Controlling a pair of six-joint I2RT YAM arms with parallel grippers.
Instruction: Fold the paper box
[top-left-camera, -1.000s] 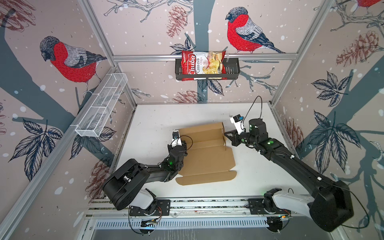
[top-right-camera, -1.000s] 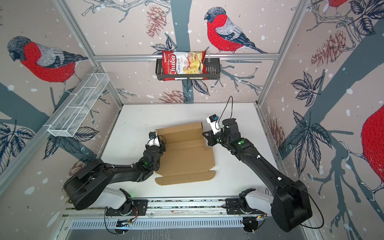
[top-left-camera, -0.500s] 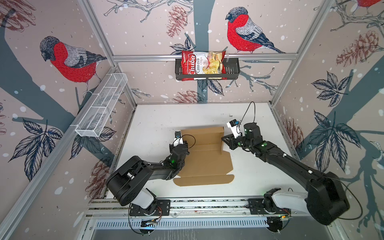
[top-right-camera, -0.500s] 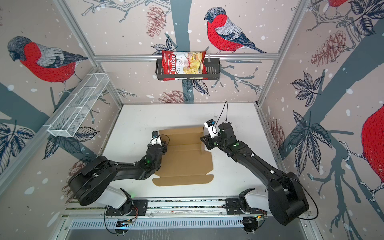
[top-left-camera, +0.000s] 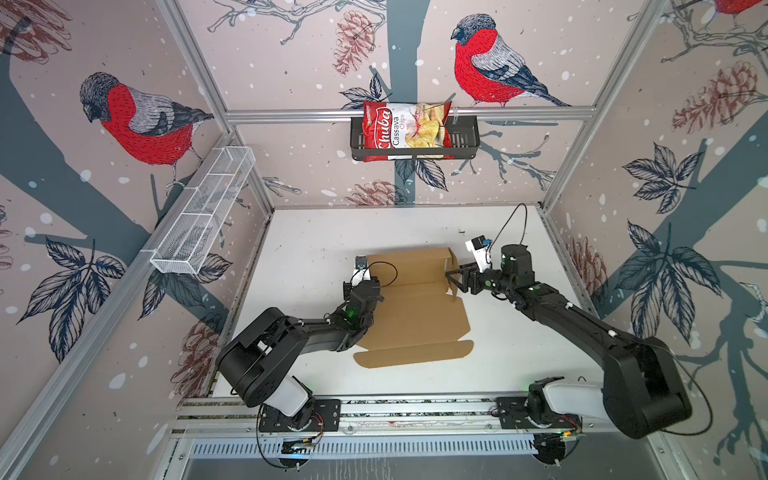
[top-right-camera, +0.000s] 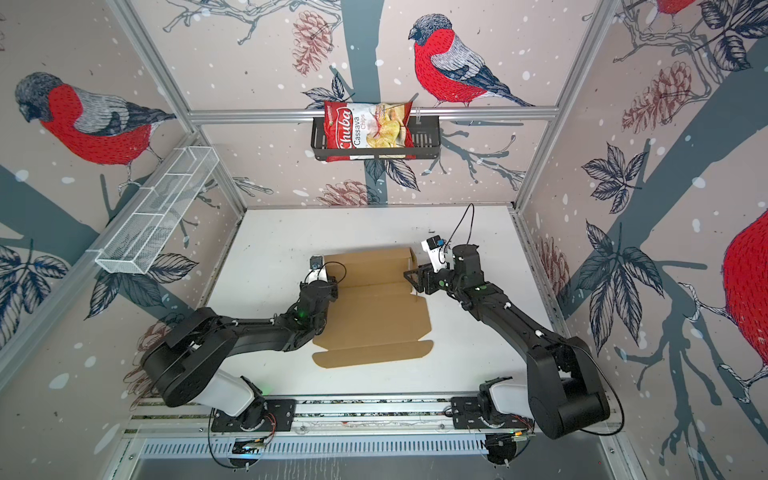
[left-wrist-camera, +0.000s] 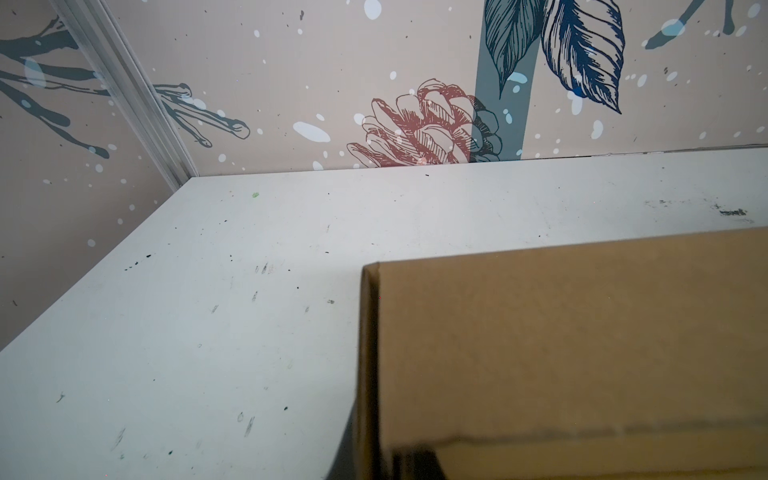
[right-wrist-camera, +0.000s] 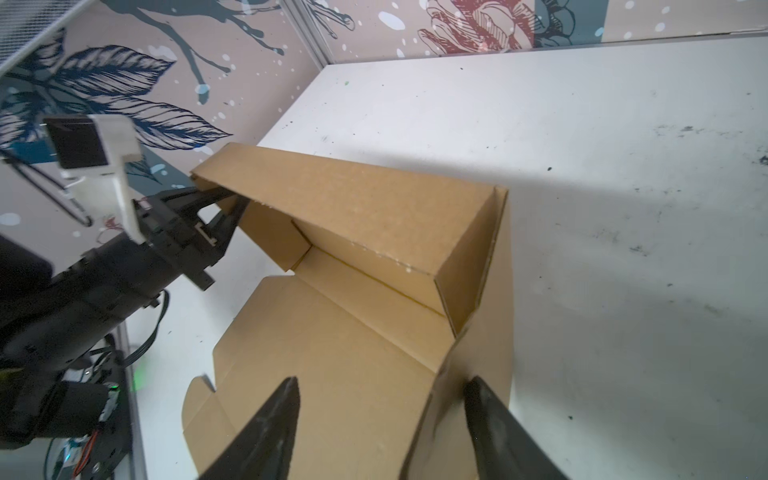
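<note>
— So, where is the box (top-left-camera: 415, 316)?
— Mid-table (top-left-camera: 316, 232) in both top views. Its near flap lies flat and its far wall is raised and rolled over.
— And the grippers?
— On the right wrist view the right gripper (right-wrist-camera: 380, 415) stands wide, jaws astride the upright right end flap. I see no grip on it. Across the box, the left gripper (right-wrist-camera: 220, 212) is closed narrow at the wall's left end. Whether it pinches card, I cannot tell.
— What is the step, do you think?
— Probably setting that end flap square under the rolled wall. Take it low, near the crease, and push straight, so the card bends on its score. The left should brace the wall against sliding.
— Anything in the way?
— No. The bag (top-left-camera: 405, 131) in its basket (top-left-camera: 467, 141) and the rack (top-left-camera: 203, 212) hang on the walls, well apart.
</note>
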